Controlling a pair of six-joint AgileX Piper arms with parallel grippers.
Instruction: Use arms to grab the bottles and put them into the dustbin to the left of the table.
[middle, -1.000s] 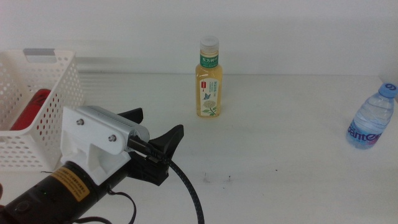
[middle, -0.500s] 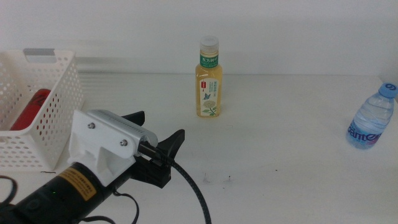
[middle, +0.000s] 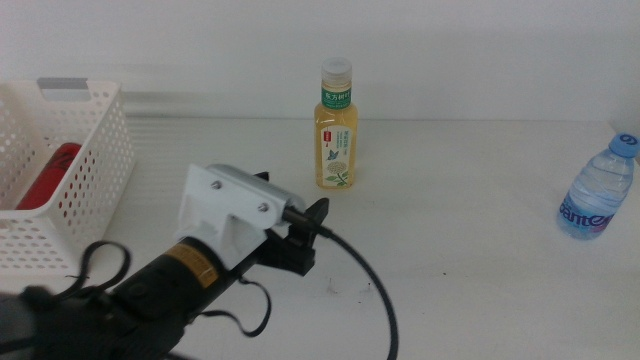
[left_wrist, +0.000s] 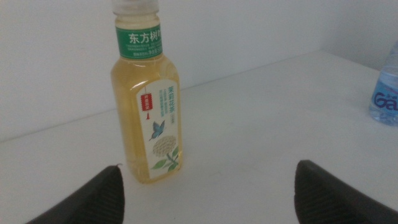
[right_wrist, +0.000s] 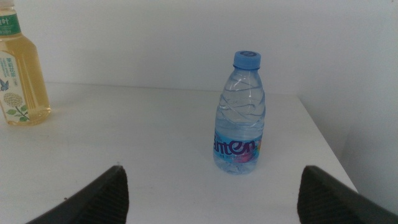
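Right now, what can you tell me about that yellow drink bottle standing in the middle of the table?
The yellow tea bottle stands upright on the white table, near the far edge. It looks like clear plastic filled with pale yellow liquid, with a white cap, a green neck band with white characters, and a white label showing a butterfly and flower. Nothing touches it. The left gripper points at it with jaws open, short of it.
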